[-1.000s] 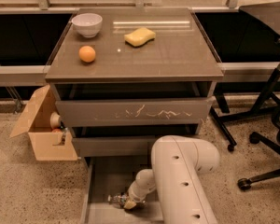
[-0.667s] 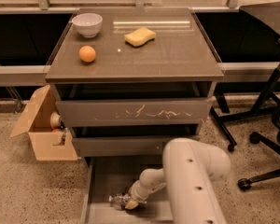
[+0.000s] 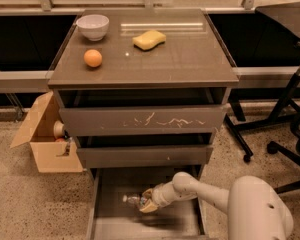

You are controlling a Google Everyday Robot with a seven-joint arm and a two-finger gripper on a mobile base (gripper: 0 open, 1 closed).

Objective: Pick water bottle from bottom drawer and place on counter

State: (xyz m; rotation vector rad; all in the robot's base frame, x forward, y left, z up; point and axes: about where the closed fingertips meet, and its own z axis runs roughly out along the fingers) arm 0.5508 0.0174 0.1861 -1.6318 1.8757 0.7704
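The water bottle (image 3: 131, 200) is a small clear bottle with a white cap pointing left. It hangs on its side just above the floor of the open bottom drawer (image 3: 107, 224). My gripper (image 3: 147, 203) reaches into the drawer from the right and is shut on the bottle's right end. A blurred shadow lies on the drawer floor beneath them. The white arm (image 3: 210, 194) runs back to the lower right. The counter (image 3: 190, 59) is the glossy grey-brown top of the cabinet, above.
On the counter stand a white bowl (image 3: 93, 26), an orange (image 3: 93, 58) and a yellow sponge (image 3: 149, 39). The scratched top drawer front (image 3: 142, 120) and middle drawer front (image 3: 142, 155) overhang the bottom drawer. A cardboard box (image 3: 47, 139) sits left; chair legs (image 3: 285, 129) right.
The gripper and the water bottle have risen together off the drawer floor and shifted slightly right. The arm's elbow has swung to the right and lower in the view.
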